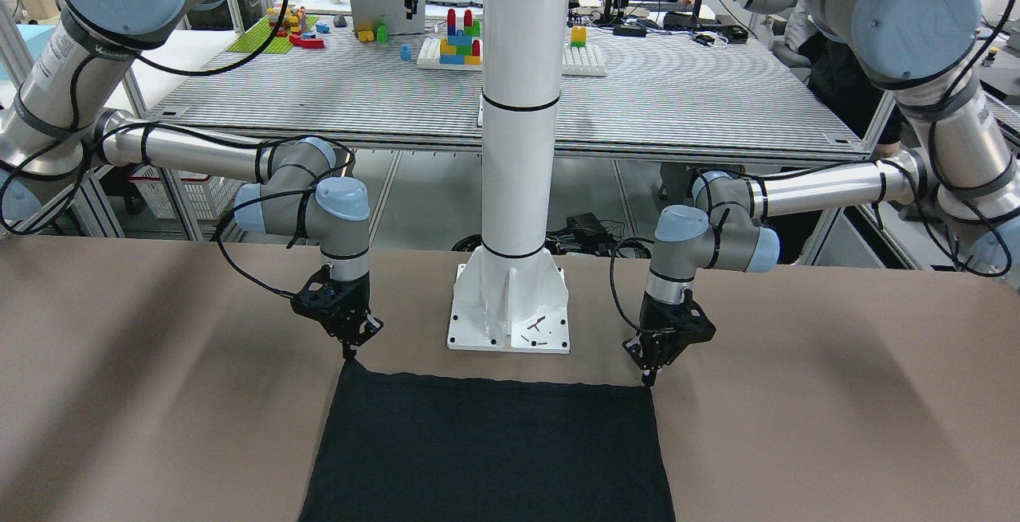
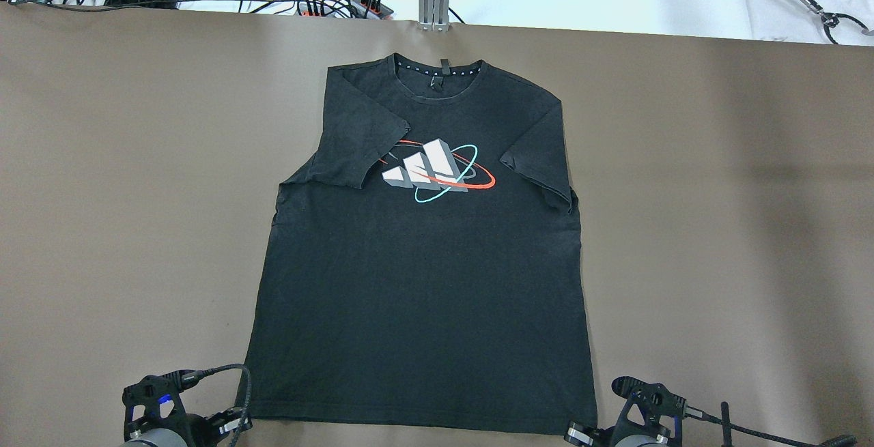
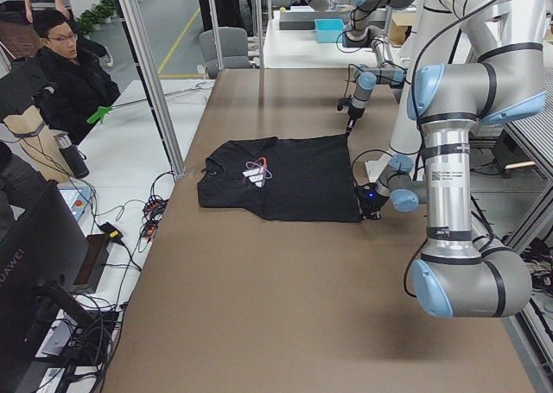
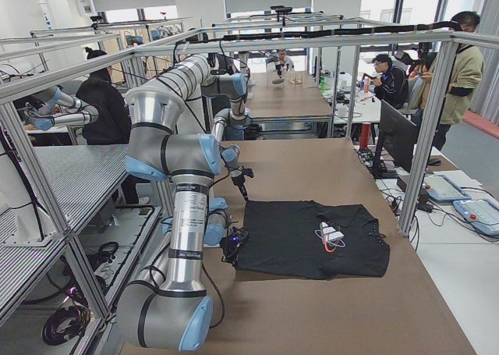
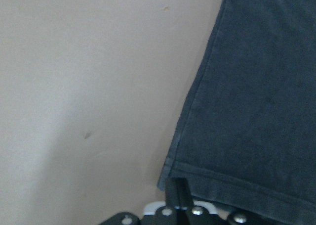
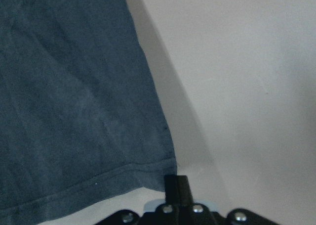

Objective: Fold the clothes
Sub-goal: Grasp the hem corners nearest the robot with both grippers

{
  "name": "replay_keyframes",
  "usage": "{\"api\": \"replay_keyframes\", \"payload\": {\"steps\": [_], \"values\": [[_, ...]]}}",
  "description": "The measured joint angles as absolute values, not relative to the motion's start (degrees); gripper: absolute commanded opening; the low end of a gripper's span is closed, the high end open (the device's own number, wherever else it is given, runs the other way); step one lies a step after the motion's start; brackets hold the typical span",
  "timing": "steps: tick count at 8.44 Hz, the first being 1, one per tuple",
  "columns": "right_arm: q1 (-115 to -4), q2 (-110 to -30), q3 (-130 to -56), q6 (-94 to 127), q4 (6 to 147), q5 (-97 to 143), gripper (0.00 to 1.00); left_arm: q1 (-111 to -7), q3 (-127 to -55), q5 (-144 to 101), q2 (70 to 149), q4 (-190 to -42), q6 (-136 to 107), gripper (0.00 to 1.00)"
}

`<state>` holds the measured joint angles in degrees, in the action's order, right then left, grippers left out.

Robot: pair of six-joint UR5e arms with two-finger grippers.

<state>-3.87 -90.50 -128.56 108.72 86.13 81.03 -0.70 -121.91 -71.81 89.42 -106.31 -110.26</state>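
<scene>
- Overhead exterior view: the black T-shirt (image 2: 416, 283) lies flat, print side up, in the middle of the brown counter (image 2: 717, 228). Both sleeves (image 2: 355, 147) are turned in over the chest.
- Its long axis runs straight away from the robot. The hem (image 1: 494, 382) is at the robot's edge and the collar (image 2: 437, 82) at the far edge.
- The left gripper (image 1: 649, 374) stands tip-down on the hem's left corner. Its fingers are drawn together and appear to pinch the cloth.
- The right gripper (image 1: 351, 351) does the same on the hem's right corner, fingers likewise closed.
- Neither arm is nearer than the other, as each is at its own corner. The whole shirt lies forward of both, so the likely next move is carrying the hem up and away towards the collar, both arms level.
- The white pillar (image 1: 510, 307) stands just behind the hem, between the arms.
</scene>
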Motion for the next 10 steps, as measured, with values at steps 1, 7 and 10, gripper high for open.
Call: {"api": "replay_keyframes", "payload": {"steps": [1,7,10], "values": [[-3.87,-90.52,-128.44,108.72,86.13,81.03,0.00,-0.66,-121.07,-71.88,89.64,-106.37,-110.25,0.41],[-3.95,-90.85,-128.32,108.64,86.13,80.97,0.00,-0.70,-120.68,-72.36,89.85,-106.47,-110.12,0.00],[-4.00,-90.90,-128.86,108.70,86.13,80.95,0.00,-1.21,-123.48,-73.91,89.39,-106.30,-110.05,0.00]]}}
